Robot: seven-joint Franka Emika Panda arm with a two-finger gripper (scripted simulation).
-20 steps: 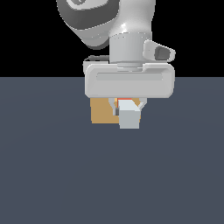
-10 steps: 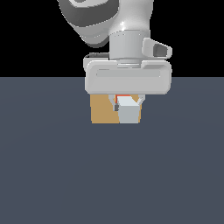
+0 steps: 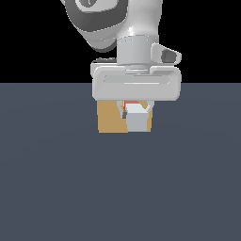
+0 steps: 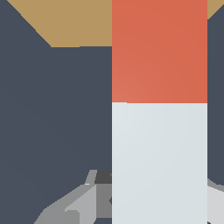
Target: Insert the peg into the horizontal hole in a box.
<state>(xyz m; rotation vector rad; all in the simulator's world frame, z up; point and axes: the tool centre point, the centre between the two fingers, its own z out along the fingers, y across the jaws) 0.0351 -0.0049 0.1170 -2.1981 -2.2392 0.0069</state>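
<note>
My gripper (image 3: 137,110) hangs from the white hand and is shut on the peg (image 3: 138,120). In the exterior view the peg lies level with its pale square end facing the camera, and a bit of its red-orange end (image 3: 131,103) shows behind. The peg is in front of the tan-orange box (image 3: 112,118), over the half on the exterior view's right. In the wrist view the peg (image 4: 159,162) runs from my fingers (image 4: 70,205) to its red end (image 4: 159,52), which overlaps the box's edge (image 4: 78,22). The hole is hidden in both views.
The box stands on a flat dark grey-blue floor (image 3: 120,188). Beyond the floor the background is black. My arm's grey and white links (image 3: 117,23) rise above the hand.
My gripper with the peg has moved a little up and away from the camera, toward the box. The peg's pale end now looks smaller and sits higher against the box.
</note>
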